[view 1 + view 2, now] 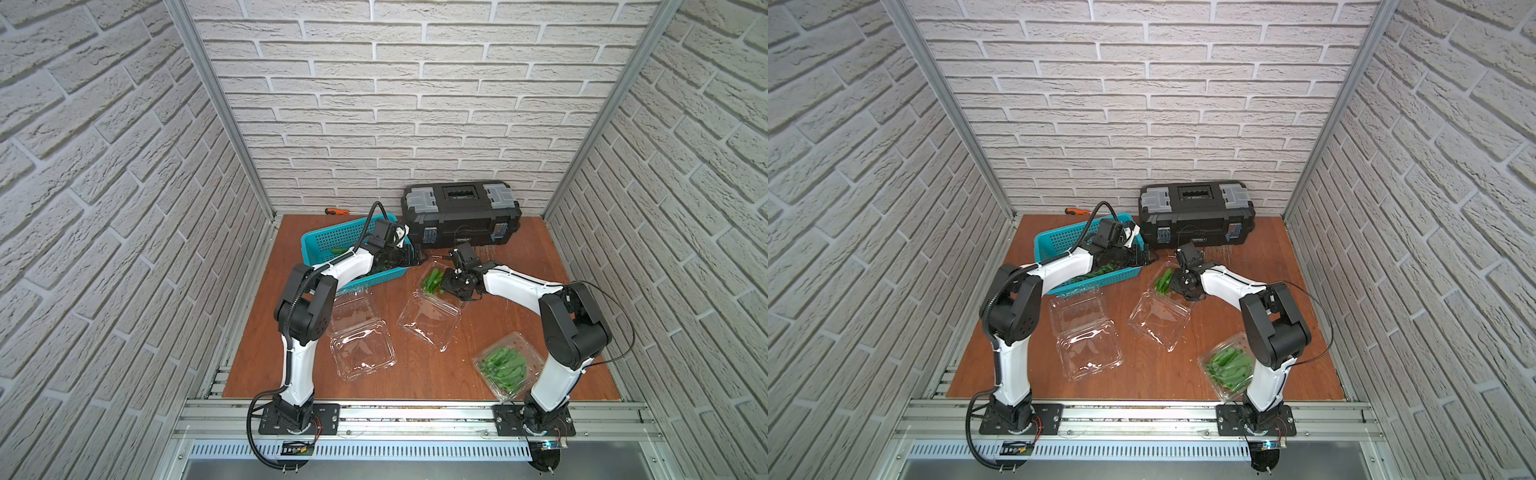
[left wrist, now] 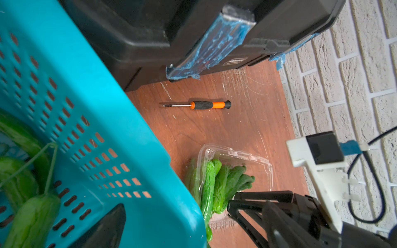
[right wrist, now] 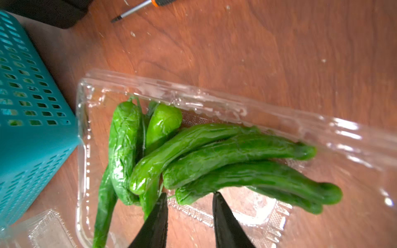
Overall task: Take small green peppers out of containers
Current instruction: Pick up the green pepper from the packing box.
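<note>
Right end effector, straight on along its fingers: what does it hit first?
Likely the small green peppers in the open container: the part-open right end effector points at the nearest one's end. Depth unclear.

A teal basket point(image 1: 1059, 243) is seen at the back left of the wooden table point(image 1: 1279, 257), with a few peppers point(image 1: 1100, 272) lying in it. The left gripper point(image 1: 1147, 258) is held over its right-hand end. The right gripper point(image 1: 1176, 286) is lowered to an open clear container point(image 1: 1158, 320), just beside the small bunch of peppers in its far half. An empty open container point(image 1: 1088, 340) is laid near the left arm. A shut container point(image 1: 1227, 370), packed with peppers, is set by the right arm's base. A black toolbox point(image 1: 1196, 216) and a screwdriver point(image 1: 1075, 212) are lined up along the back wall.
</note>
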Available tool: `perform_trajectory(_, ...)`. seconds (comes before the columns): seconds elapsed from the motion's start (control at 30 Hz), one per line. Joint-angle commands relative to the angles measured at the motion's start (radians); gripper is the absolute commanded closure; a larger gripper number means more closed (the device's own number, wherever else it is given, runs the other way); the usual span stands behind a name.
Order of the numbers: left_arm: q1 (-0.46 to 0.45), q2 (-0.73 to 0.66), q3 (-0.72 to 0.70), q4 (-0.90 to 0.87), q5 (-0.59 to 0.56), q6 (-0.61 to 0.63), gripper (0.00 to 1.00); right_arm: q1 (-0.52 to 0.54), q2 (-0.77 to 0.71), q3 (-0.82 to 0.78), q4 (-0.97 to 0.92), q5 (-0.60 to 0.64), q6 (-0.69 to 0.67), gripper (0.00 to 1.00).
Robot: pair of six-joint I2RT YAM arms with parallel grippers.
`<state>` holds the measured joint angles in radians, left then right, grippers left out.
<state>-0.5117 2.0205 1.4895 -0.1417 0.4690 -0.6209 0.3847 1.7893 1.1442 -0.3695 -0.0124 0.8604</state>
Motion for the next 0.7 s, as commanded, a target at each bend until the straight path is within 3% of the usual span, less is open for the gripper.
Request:
perform_trajectory(0.0, -0.004, 0.005, 0.038, 0.005, 0.014, 0.021, 0.02, 0.008, -0.001, -0.002, 0.016, 0.015, 0.019, 0.64)
perform_trajectory(0.47, -0.005, 0.000, 0.040, -0.015, 0.016, 0.043, 0.02, 0.008, 0.127, 0.037, -0.037, 0.054, 0.134, 0.64)
perform_trajectory(0.67, -0.004, 0.000, 0.043, -0.016, 0.011, 0.047, 0.02, 0.008, 0.101, 0.026, -0.075, 0.119, 0.123, 0.77)
